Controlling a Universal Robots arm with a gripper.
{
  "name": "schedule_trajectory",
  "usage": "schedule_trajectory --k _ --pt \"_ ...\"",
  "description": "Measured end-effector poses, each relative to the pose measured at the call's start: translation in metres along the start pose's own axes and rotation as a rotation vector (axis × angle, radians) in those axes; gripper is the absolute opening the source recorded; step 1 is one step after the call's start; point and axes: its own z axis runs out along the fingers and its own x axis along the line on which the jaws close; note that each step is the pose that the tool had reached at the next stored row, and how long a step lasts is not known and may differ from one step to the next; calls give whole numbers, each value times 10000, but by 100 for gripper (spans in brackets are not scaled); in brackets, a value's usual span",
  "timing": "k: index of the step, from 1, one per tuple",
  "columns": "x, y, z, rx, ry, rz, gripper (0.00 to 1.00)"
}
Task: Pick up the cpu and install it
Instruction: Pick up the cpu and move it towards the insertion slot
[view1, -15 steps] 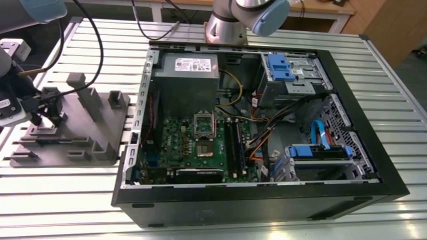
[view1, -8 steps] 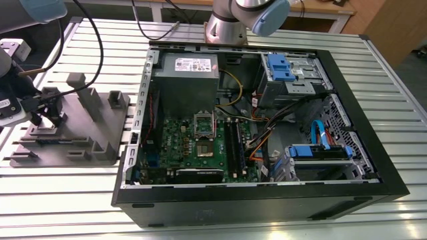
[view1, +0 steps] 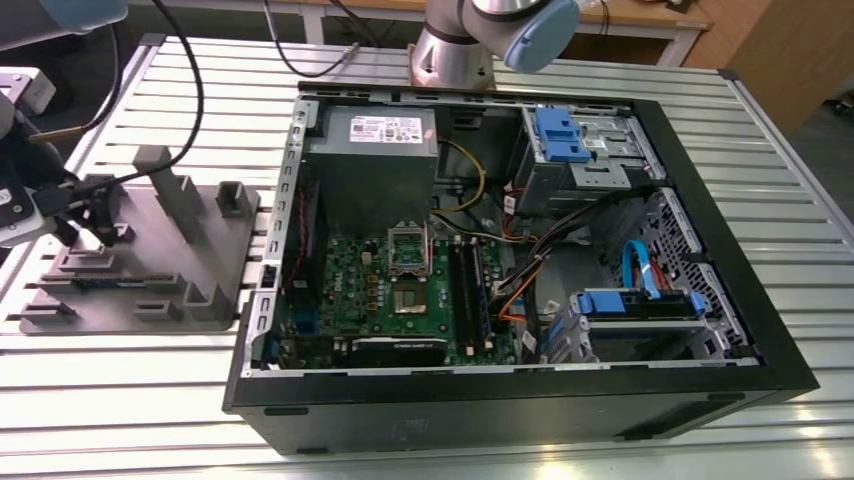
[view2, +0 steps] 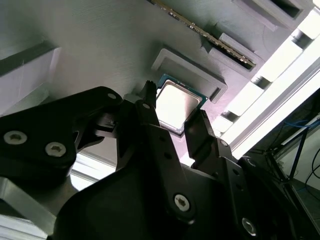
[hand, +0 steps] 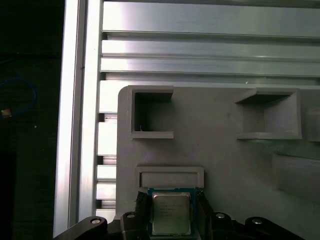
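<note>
The cpu (hand: 171, 212), a small silver-topped square chip with a green rim, lies on the grey plastic tray (hand: 220, 150) beside a low raised block (hand: 170, 177). My gripper (hand: 171, 214) straddles it, and its black fingers (hand: 141, 210) rest against two opposite edges of the chip. In the second wrist view the cpu (view2: 176, 102) sits between the same fingers (view2: 150, 107), with the gripper (view2: 174, 115) closed in on it. The exterior view has the gripper (view1: 96, 232) low over the tray (view1: 147, 255) at that view's left. The dark socket (view1: 407, 248) on the green board (view1: 400, 290) stands uncovered inside the case.
The open black computer case (view1: 521, 400) lies on the slatted metal table (view1: 134, 400), with a power supply (view1: 371, 150), drive bays (view1: 581, 140) and loose cables inside. The tray carries tall raised blocks (view1: 167, 185). The arm's base (view1: 454, 55) stands behind the case.
</note>
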Motion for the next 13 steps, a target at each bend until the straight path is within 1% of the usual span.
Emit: schedule_trajectory --k 8,13 --pt "-3 10 -129 0 0 0 47" --pt "-6 18 -229 -1 -1 0 47"
